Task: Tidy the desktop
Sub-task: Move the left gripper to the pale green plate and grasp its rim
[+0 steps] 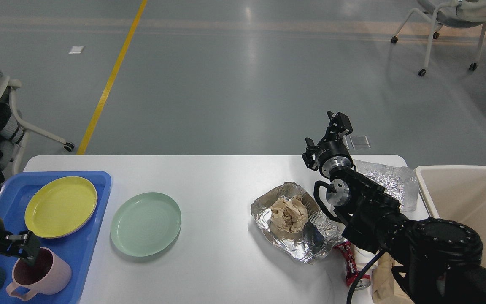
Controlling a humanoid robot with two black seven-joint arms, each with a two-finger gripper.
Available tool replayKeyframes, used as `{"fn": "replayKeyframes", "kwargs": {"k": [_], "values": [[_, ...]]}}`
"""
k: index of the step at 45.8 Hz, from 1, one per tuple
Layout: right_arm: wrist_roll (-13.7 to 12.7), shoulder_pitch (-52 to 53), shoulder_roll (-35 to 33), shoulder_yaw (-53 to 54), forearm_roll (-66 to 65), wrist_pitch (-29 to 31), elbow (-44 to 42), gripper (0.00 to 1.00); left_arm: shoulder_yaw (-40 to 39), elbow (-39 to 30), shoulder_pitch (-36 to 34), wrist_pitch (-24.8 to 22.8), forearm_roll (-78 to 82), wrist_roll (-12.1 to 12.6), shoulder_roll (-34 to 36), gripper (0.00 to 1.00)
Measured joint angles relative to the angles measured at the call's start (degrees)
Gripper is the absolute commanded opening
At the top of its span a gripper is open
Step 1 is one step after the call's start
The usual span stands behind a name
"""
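1. Spreading across the lower half of the head view, the white tabletop [222, 177] carries everything of the scene, its rounded far corners showing against the grey floor.
2. At its left end lies a blue tray [95, 185] holding a yellow plate [60, 207] and, nearer the front, a pink mug [42, 271].
3. The left tool [25, 247] is moving above the mug's rim, one finger only seeming to dip inside it; the fingers do not touch the wall.
4. Just right of the tray, a pale green plate [146, 223] rests flat on the bare surface.
5. Right of centre is a crumpled foil container [302, 240] with a wad of brown paper [288, 214] inside.
6. The right tool [339, 124] is raised above the far edge, pointing away, empty; its fingers are seen dark and end-on, so I cannot tell if they are apart or together.
7. Behind the right arm lies a clear crinkled plastic piece [388, 179], touching a cream bin [471, 198] at the right end.
8. A crushed red can [349, 259] shows beneath the arm near the front edge.
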Motion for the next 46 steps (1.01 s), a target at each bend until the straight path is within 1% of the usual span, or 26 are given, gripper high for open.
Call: {"fn": "replayKeyframes", "kwargs": {"k": [4,9,12,18,22,25,28,31,39,40,43,46], "values": [[0.0,0.0,0.0,0.0,0.0,0.0,0.0,1.00,1.9,-1.3,-6.9,-5.1,-1.2,-0.7,0.0,0.76],[0.0,0.0,0.0,0.0,0.0,0.0,0.0,1.00,5.0,-2.8,-16.8,-11.0,-4.9,-2.2,-0.7,0.76],[0.0,0.0,0.0,0.0,0.0,0.0,0.0,1.00,6.1,-3.4,-22.3,-13.6,-7.3,-2.9,-1.7,0.76],[0.0,0.0,0.0,0.0,0.0,0.0,0.0,1.00,6.7,-4.3,-31.2,-14.8,-10.5,-3.9,-4.0,0.76],[0.0,0.0,0.0,0.1,0.0,0.0,0.0,1.00,6.7,-4.5,-35.6,-14.9,-11.9,-4.0,-5.1,0.76],[0.0,0.0,0.0,0.1,0.0,0.0,0.0,1.00,6.7,-4.5,-37.4,-14.9,-12.6,-4.1,-5.8,0.76],[0.0,0.0,0.0,0.1,0.0,0.0,0.0,1.00,6.7,-4.5,-37.7,-14.9,-13.1,-4.1,-6.8,0.75],[0.0,0.0,0.0,0.1,0.0,0.0,0.0,1.00,6.6,-4.4,-36.4,-14.9,-13.3,-4.1,-7.9,0.75],[0.0,0.0,0.0,0.1,0.0,0.0,0.0,1.00,5.5,-4.1,-25.1,-14.3,-14.5,-4.0,-10.3,0.75],[0.0,0.0,0.0,0.1,0.0,0.0,0.0,1.00,5.4,-4.1,-23.6,-13.5,-14.7,-4.0,-10.7,0.75],[0.0,0.0,0.0,0.1,0.0,0.0,0.0,1.00,5.1,-4.0,-18.9,-8.7,-15.5,-4.0,-11.8,0.75],[0.0,0.0,0.0,0.1,0.0,0.0,0.0,1.00,4.6,-3.8,-14.1,-2.1,-16.1,-4.0,-12.8,0.75]]}}
